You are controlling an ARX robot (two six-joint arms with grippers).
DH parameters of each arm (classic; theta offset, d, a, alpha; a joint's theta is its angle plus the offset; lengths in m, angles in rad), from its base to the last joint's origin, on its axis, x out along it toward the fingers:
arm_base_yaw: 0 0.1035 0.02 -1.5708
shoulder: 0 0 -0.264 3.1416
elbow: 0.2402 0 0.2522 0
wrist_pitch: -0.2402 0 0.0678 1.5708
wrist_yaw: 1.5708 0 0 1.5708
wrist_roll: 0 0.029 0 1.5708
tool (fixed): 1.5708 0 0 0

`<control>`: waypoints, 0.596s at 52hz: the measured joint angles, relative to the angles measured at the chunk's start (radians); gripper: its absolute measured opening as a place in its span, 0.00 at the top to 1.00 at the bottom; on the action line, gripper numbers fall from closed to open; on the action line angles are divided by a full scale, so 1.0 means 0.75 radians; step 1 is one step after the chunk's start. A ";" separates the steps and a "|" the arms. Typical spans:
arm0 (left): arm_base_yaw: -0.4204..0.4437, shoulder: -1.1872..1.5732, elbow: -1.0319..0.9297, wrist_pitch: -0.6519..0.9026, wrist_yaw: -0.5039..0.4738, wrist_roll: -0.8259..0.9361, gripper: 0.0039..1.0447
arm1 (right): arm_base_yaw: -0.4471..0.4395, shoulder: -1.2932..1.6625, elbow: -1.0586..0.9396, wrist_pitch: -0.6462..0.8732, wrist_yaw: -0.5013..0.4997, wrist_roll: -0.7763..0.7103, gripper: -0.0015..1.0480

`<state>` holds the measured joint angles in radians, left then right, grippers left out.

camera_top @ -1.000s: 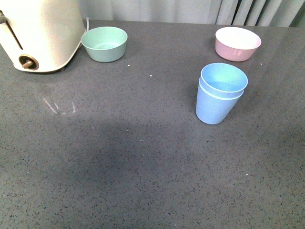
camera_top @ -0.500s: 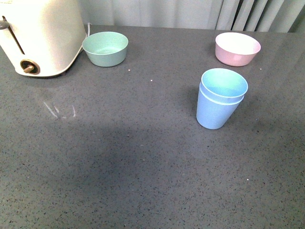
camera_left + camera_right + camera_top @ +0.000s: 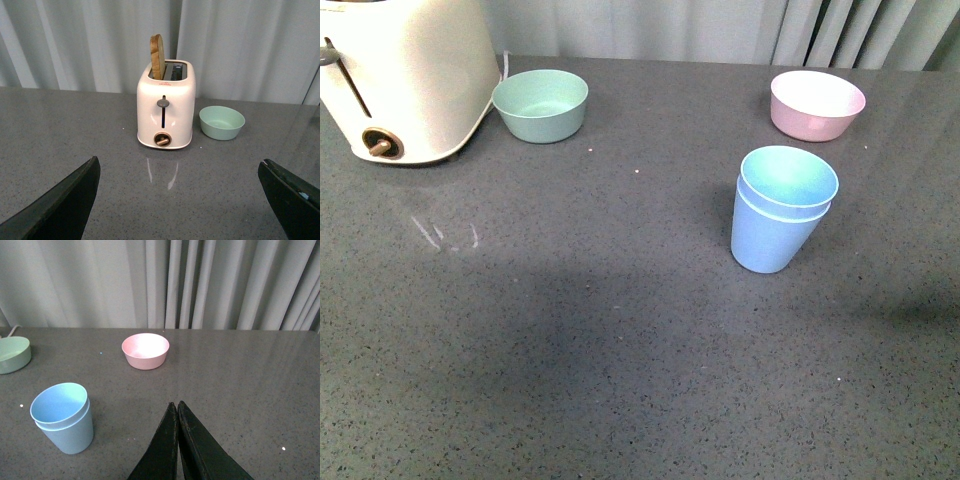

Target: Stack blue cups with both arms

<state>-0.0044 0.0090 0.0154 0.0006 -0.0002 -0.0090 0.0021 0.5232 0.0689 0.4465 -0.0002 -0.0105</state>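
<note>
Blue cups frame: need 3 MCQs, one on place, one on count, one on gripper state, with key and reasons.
1. Where do the blue cups stand in the front view?
A. between toaster and green bowl
B. in front of the pink bowl, nearer the robot
C. inside the pink bowl

2. How many bowls are on the counter?
A. one
B. two
C. three

3. What state is the right gripper in?
A. shut, empty
B. shut on a cup
C. wide open

Answers:
1 B: the nested cups stand apart from the pink bowl, on its near side.
2 B: only the green bowl and the pink bowl show.
3 A: in the right wrist view its fingertips meet with nothing between them, while the left gripper is spread wide.
</note>
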 joint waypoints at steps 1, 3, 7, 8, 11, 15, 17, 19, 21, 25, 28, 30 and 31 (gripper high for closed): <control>0.000 0.000 0.000 0.000 0.000 0.000 0.08 | 0.000 -0.009 -0.003 -0.007 0.000 0.000 0.98; 0.000 0.000 0.000 0.000 0.000 0.000 0.08 | 0.000 -0.030 -0.009 -0.020 0.001 0.000 0.98; 0.000 0.000 0.000 0.000 0.000 0.000 0.08 | 0.000 -0.077 -0.024 -0.053 0.000 0.000 0.98; 0.000 0.000 0.000 0.000 0.000 0.000 0.08 | 0.000 -0.080 -0.025 -0.055 0.000 0.000 0.98; 0.000 0.000 0.000 0.000 0.000 0.000 0.08 | 0.000 -0.109 -0.032 -0.075 0.000 0.000 0.98; 0.000 0.000 0.000 0.000 0.000 0.000 0.08 | 0.000 -0.148 -0.042 -0.103 0.000 0.000 0.98; 0.000 0.000 0.000 0.000 0.000 0.000 0.08 | -0.001 -0.161 -0.059 -0.090 0.000 0.000 0.98; 0.000 0.000 0.000 0.000 0.000 0.001 0.08 | -0.001 -0.170 -0.061 -0.084 -0.001 0.001 0.98; 0.000 0.000 0.000 0.000 0.000 0.001 0.08 | -0.001 -0.190 -0.061 -0.092 -0.001 0.001 0.98; 0.000 0.000 0.000 0.000 0.000 0.000 0.08 | -0.001 -0.228 -0.061 -0.124 0.000 0.001 0.98; 0.000 0.000 0.000 0.000 0.000 0.000 0.08 | -0.001 -0.256 -0.061 -0.151 -0.001 0.001 0.98; 0.000 0.000 0.000 0.000 0.000 0.000 0.08 | -0.001 -0.274 -0.061 -0.169 -0.001 0.001 0.98; 0.000 0.000 0.000 0.000 0.000 0.001 0.08 | -0.001 -0.282 -0.061 -0.177 0.000 0.001 0.98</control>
<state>-0.0044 0.0090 0.0154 0.0006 -0.0002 -0.0086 0.0017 0.3119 0.0231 0.3138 -0.0002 -0.0101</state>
